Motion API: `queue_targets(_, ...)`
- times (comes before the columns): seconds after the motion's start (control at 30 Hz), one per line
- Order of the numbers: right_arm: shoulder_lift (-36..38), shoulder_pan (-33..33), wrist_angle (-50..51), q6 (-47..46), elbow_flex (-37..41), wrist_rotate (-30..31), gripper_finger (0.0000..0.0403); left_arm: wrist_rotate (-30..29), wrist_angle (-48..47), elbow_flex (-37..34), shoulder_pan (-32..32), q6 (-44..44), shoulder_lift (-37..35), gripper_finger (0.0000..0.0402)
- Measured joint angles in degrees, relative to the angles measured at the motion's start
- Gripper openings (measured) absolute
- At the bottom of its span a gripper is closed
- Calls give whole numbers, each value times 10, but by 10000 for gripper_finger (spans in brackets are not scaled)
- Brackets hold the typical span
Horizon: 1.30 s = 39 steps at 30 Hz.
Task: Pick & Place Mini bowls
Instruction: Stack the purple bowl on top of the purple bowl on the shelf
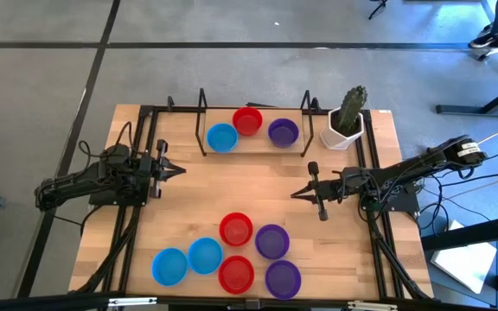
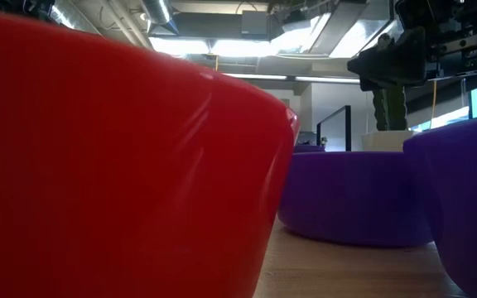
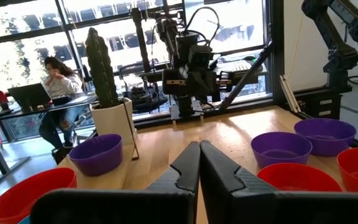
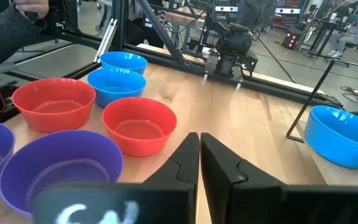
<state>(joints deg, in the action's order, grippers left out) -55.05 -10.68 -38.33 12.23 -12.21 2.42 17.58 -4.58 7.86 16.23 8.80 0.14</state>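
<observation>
Around the cactus pot point(image 1: 345, 130), which stands at the far right corner of the wooden table point(image 1: 197, 190), the scene falls into two groups of mini bowls. Just beside the pot, on the side toward the table's middle, a purple bowl point(image 1: 283, 132), a red bowl point(image 1: 247, 121) and a blue bowl point(image 1: 221, 137) sit in a short row along the far edge. Well apart from the pot, near the opposite, near edge, six more bowls cluster together: two blue point(image 1: 169, 266) point(image 1: 205, 255), two red point(image 1: 236, 229) point(image 1: 236, 274) and two purple point(image 1: 271, 241) point(image 1: 282, 279). Nearer the pot, the right gripper point(image 1: 295, 194) hovers over bare wood, fingers pressed together and holding nothing. Farthest from the pot, the left gripper point(image 1: 181, 171) waits by the opposite side, fingers likewise closed and empty.
</observation>
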Motion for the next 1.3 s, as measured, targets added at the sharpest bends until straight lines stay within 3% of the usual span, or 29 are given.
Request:
queue_targets(0.9,0,0,-11,-40,-3,-4,16,0,-1,0,0,-1,0,4)
queue_targets(1.07,-40,-39,10,-50,-65,-79,4,0,1,0,0,-1,0,6)
queue_targets(1.3,-175,-89,147,-32,-200,11,11,0,1,0,0,-1,0,5)
